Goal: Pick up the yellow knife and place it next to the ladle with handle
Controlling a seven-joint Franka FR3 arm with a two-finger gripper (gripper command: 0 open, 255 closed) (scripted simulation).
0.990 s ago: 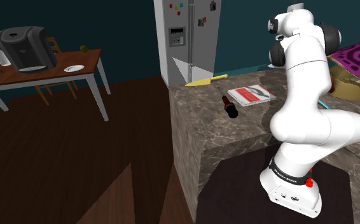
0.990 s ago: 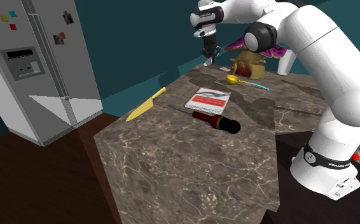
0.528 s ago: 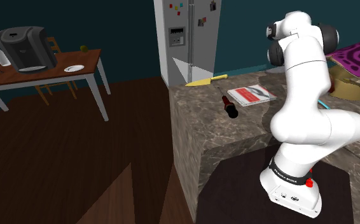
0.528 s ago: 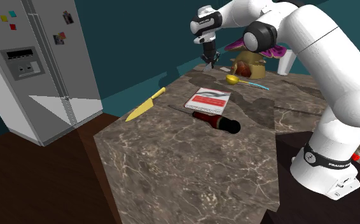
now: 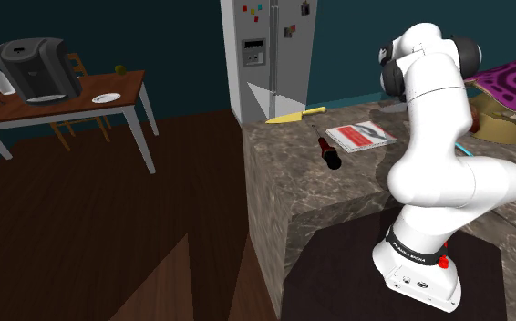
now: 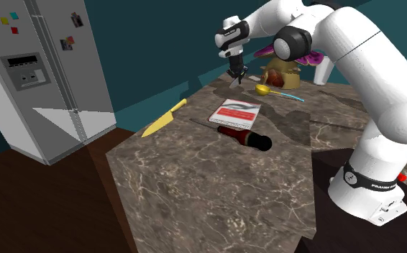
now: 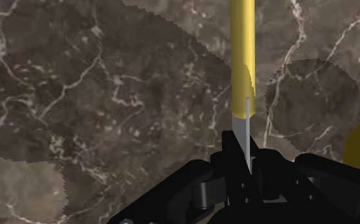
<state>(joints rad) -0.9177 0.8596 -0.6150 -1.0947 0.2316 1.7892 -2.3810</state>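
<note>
Dim overall; jagged-edged shadows on counter [image 7: 77,76].

A book [image 6: 234,113] lies on the bench [image 6: 216,187], with a screwdriver [image 6: 241,135] just beside it. A large knife [image 6: 165,118] lies at the edge toward the fridge [image 6: 37,79]. The ladle [image 6: 265,90] lies beyond the book. Near the ladle, above the bench, the hand [image 6: 236,71] clasps a small knife [image 7: 241,57].
</note>
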